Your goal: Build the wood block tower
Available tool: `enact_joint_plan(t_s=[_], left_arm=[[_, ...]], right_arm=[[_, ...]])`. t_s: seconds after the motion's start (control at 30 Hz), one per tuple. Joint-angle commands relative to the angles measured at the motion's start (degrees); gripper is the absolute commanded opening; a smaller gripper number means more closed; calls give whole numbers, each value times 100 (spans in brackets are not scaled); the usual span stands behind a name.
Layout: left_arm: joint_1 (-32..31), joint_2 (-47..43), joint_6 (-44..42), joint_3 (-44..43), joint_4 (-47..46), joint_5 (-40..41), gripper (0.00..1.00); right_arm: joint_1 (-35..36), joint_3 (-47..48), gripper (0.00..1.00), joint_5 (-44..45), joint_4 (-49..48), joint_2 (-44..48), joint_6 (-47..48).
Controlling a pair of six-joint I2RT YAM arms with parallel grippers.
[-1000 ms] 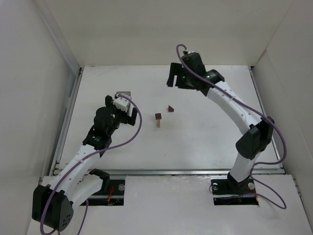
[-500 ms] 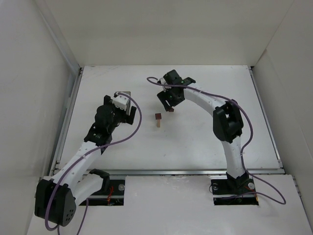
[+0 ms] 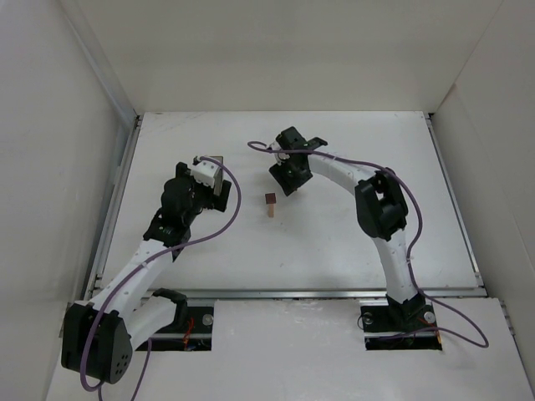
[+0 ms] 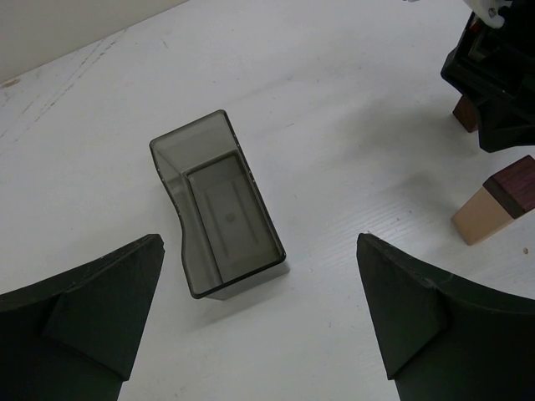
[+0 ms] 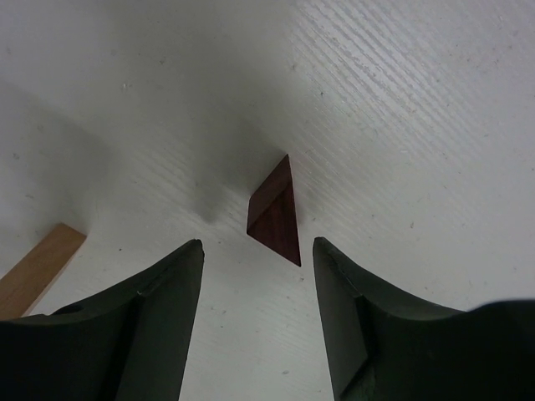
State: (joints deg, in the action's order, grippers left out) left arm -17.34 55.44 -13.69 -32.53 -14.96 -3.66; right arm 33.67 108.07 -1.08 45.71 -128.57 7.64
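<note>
White walls close in on three sides of a white worktop, and the two arms reach out from its near edge. Close to the middle of the worktop stands a slim tan post, upright, with a small dark cube sitting on its top end. Near it, toward the far edge and a little to the right, a dark reddish-brown wedge rests on the bare surface, apart from the post. The right fingers are down at the wedge and spread to either side of it. White worktop shows between the wedge and each finger, so they are open and grip nothing. Seen from the right wrist, the foot of the post lies off to the left of those fingers. Toward the left side of the worktop a dark see-through bin lies with its open side up. The left fingers hang above it, spread wide and holding nothing, with the bin's near end showing in the gap between them.
</note>
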Motion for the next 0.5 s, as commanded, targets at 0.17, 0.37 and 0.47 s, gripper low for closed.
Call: enact_joint_plan(t_s=[0.17,0.37,0.47], left_arm=[[29,11,-28,-253,-156,-170,100],[29,11,-28,-253,-156,-170,100],[29,11,-28,-253,-156,-170,100]], right_arm=[[52,320,57,161,-230,-107,-87],[52,373,57,161,-230,-211,-87],[52,373,55,161,-230,-212,-139]])
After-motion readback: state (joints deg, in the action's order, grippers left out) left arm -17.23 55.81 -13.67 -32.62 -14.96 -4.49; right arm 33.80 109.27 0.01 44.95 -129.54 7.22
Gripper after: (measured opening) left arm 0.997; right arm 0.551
